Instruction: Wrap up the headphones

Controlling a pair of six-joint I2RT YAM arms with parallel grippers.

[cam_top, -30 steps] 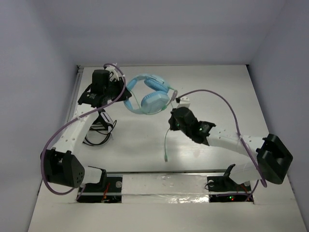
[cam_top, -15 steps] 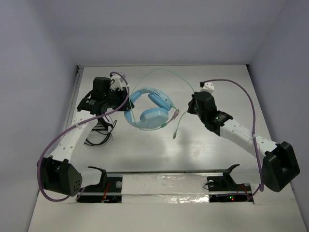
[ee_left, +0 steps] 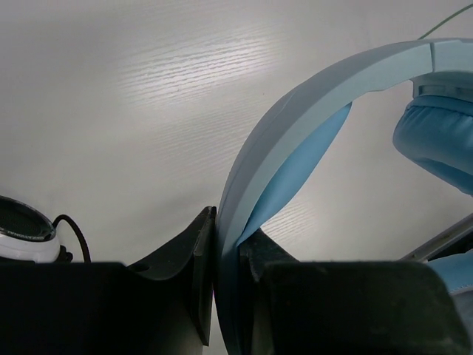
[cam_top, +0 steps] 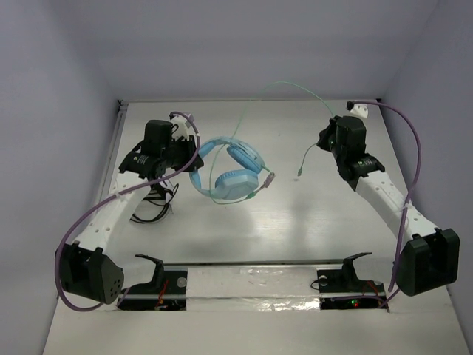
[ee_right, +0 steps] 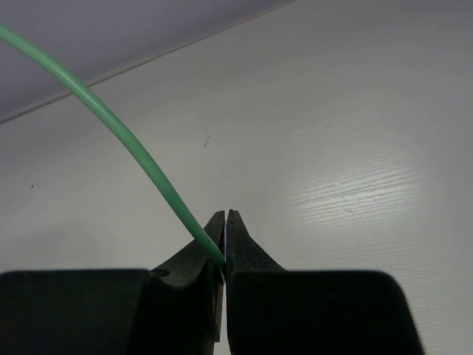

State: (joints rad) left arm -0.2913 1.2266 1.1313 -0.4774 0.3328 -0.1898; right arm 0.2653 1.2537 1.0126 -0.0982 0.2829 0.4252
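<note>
The light blue headphones (cam_top: 229, 168) hang above the table's middle, held by the headband. My left gripper (cam_top: 191, 153) is shut on the headband (ee_left: 295, 126); an ear cup (ee_left: 440, 137) shows at the right of the left wrist view. The thin green cable (cam_top: 284, 85) arcs from the headphones up and right to my right gripper (cam_top: 323, 140), which is shut on the cable (ee_right: 126, 140). The cable's free end with the plug (cam_top: 301, 168) dangles below that gripper.
A small black-and-white coiled cable bundle (cam_top: 151, 200) lies on the table under the left arm, and its edge shows in the left wrist view (ee_left: 26, 233). Purple robot cables (cam_top: 414, 148) loop over both arms. White walls enclose the table at back and sides.
My right gripper has swung from beside the headphones to the far right and back, pulling the green cable out into a high arc. The left gripper and headphones shifted slightly.
</note>
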